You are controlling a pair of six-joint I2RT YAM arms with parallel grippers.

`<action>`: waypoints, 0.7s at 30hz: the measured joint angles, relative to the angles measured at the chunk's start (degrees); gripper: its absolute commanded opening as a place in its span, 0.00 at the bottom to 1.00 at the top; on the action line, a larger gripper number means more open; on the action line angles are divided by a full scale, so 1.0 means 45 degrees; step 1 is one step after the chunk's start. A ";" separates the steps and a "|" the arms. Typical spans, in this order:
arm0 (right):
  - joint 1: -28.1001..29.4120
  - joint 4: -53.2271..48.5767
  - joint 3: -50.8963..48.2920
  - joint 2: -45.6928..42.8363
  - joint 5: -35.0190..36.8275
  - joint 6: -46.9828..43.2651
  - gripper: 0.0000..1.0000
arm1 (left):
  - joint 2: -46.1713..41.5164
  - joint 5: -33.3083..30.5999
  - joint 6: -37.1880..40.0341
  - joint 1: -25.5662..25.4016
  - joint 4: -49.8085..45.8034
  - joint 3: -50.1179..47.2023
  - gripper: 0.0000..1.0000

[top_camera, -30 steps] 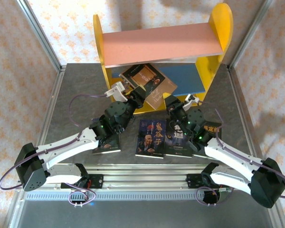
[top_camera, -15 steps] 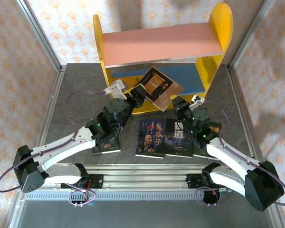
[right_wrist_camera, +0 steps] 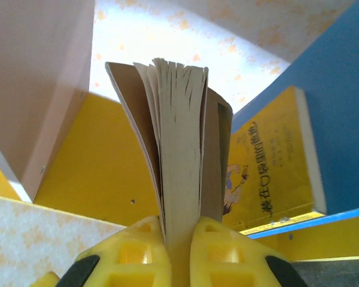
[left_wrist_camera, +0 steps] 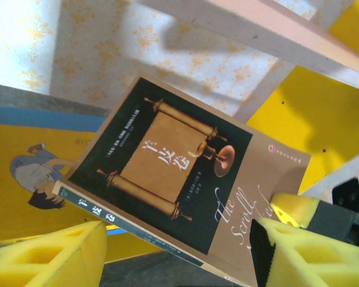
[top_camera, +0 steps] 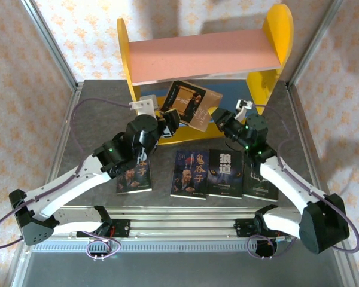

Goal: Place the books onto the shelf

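A tan-brown book (top_camera: pixel 191 103) with a dark scroll picture hangs tilted in front of the shelf (top_camera: pixel 274 36), between its pink upper board (top_camera: pixel 206 57) and blue lower board (top_camera: pixel 233 95). My right gripper (top_camera: pixel 224 116) is shut on the book's page edge (right_wrist_camera: pixel 182 149), with pages fanning above its fingers (right_wrist_camera: pixel 125 257). My left gripper (top_camera: pixel 170 119) is open. Its yellow fingers (left_wrist_camera: pixel 42 257) stand apart on either side of the book's spine corner (left_wrist_camera: pixel 179 173). Several other books (top_camera: pixel 189 173) lie flat in a row on the table.
A yellow book (right_wrist_camera: pixel 269 179) with a cartoon figure lies flat on the blue lower board (right_wrist_camera: pixel 341 119); it appears again as the yellow book (left_wrist_camera: pixel 30 179) in the left wrist view. Metal frame posts (top_camera: pixel 51 45) stand at the table's back corners. The grey table (top_camera: pixel 96 113) has bare room left of the shelf.
The left gripper has opened off the tan-brown book. The right gripper has carried the book a little closer to the shelf.
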 measured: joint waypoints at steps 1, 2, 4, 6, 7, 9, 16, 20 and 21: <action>-0.0039 -0.0141 0.0277 0.0209 -0.0267 -0.0238 0.03 | 0.0087 0.0175 0.0233 0.0078 -0.0389 0.0335 0.64; -0.0083 -0.0321 0.0578 0.0447 -0.0554 -0.0491 0.03 | 0.0170 0.0369 0.0393 0.0175 -0.0729 0.0602 0.64; -0.0170 -0.0719 0.1268 0.1030 -0.1166 -0.1064 0.03 | 0.0248 0.0763 0.0685 0.0359 -0.1243 0.0879 0.64; -0.0248 -0.1146 0.1923 0.1622 -0.1700 -0.1603 0.02 | 0.0253 0.1127 0.0899 0.0549 -0.1666 0.0903 0.64; -0.0282 -0.1297 0.2195 0.1894 -0.1938 -0.1851 0.02 | 0.0253 0.1326 0.0971 0.0636 -0.1855 0.0903 0.64; -0.0335 -0.1559 0.2540 0.2317 -0.2331 -0.2312 0.02 | 0.0243 0.1622 0.1054 0.0738 -0.2098 0.0874 0.65; -0.0442 -0.2176 0.3463 0.3502 -0.3585 -0.3832 0.01 | -0.0136 0.2516 0.1078 0.0816 -0.1661 -0.0398 0.65; -0.0447 -0.2511 0.4080 0.3968 -0.4148 -0.4473 0.01 | -0.0175 0.2725 0.0962 0.0816 -0.1506 -0.1025 0.65; -0.0447 -0.2633 0.4245 0.4051 -0.4269 -0.4619 0.01 | -0.0175 0.2739 0.0952 0.0816 -0.1506 -0.1039 0.65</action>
